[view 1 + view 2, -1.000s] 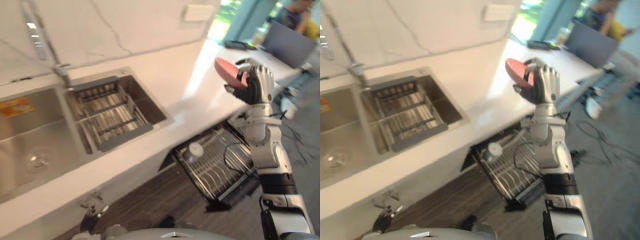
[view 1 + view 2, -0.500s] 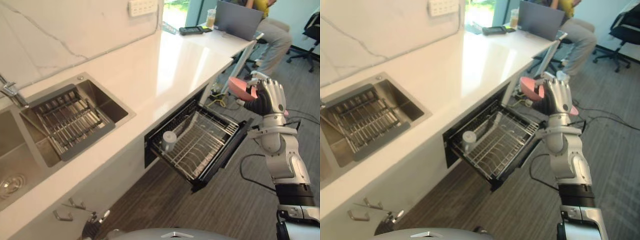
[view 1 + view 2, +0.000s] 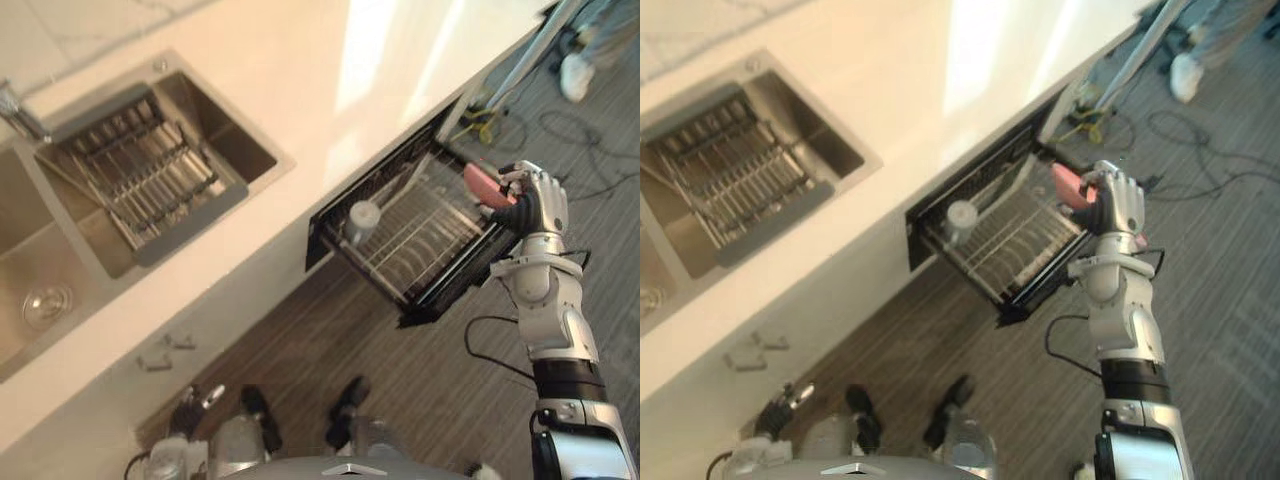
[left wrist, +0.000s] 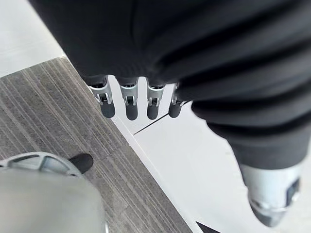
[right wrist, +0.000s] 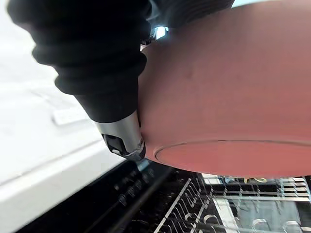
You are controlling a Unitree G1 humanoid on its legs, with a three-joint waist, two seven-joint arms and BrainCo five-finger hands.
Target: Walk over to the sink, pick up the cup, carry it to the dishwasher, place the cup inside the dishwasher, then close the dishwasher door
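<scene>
Nearby, left hand (image 4: pixel 127 104) hung above the floor (image 4: pixel 48 111), fingers straight, empty. Right hand (image 3: pixel 535 205) curled round the pink cup (image 3: pixel 482 185), over the edge of the pulled-out dishwasher rack (image 3: pixel 420 240). Pale cylinder (image 3: pixel 362 217) stood in the rack's inner corner; sink (image 3: pixel 150 170) sat farther along the bench (image 3: pixel 330 70).

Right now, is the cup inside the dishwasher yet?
Not yet: the right hand holds the pink cup over the open dishwasher's rack.

Head stereo above dishwasher (image 3: pixel 450 283) — wrists close-up
</scene>
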